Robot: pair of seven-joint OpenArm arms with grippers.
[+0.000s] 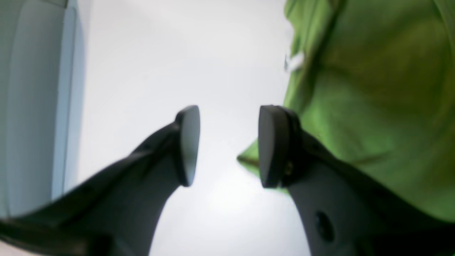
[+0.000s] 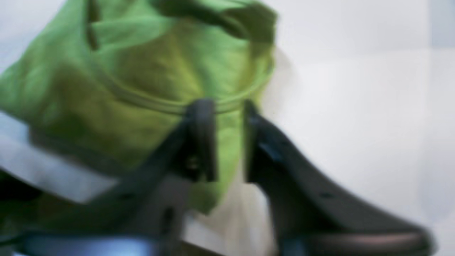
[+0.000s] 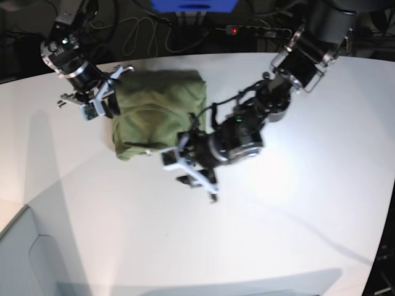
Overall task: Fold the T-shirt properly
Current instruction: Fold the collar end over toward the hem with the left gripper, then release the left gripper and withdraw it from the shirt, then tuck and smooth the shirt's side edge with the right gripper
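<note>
one t-shirt (image 3: 157, 117), olive-green and folded into a compact bundle, lies on the white table (image 3: 296, 203), with two arms at its edges. the left gripper (image 1: 227, 145) sits at the bundle's near corner, jaws apart with nothing between them. the right gripper (image 2: 227, 142) is at the bundle's far-left side, its jaws narrowing in the air above the cloth.

My T-shirt (image 3: 157, 117) lies on the white table in the upper left of the base view, an olive-green bundle folded into a rough, wrinkled rectangle. Its ribbed round neckline (image 2: 156, 103) curves across the middle of my right wrist view, and green cloth fills the right of my left wrist view.
</note>
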